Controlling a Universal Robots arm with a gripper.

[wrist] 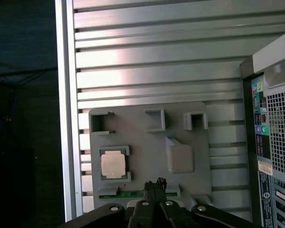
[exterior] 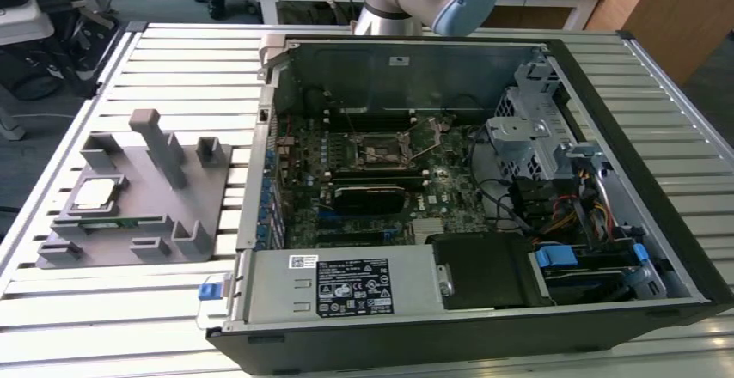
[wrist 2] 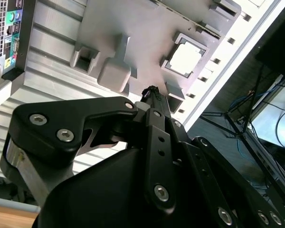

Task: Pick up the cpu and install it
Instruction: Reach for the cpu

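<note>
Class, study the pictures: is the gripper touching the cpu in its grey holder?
Apart. In the first wrist view the gripper sits clear of the cpu, with bare grey holder showing between them.

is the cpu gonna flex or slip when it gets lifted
Likely stiff: the cpu is a flat square with a metal top. That shiny top may be slippery. Lying flat in a recess of the grey holder, it shouldn't roll.

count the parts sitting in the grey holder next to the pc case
2: the cpu in its square pocket, and a green memory stick in the slot beside it. The holder has posts that could hide more.
</note>
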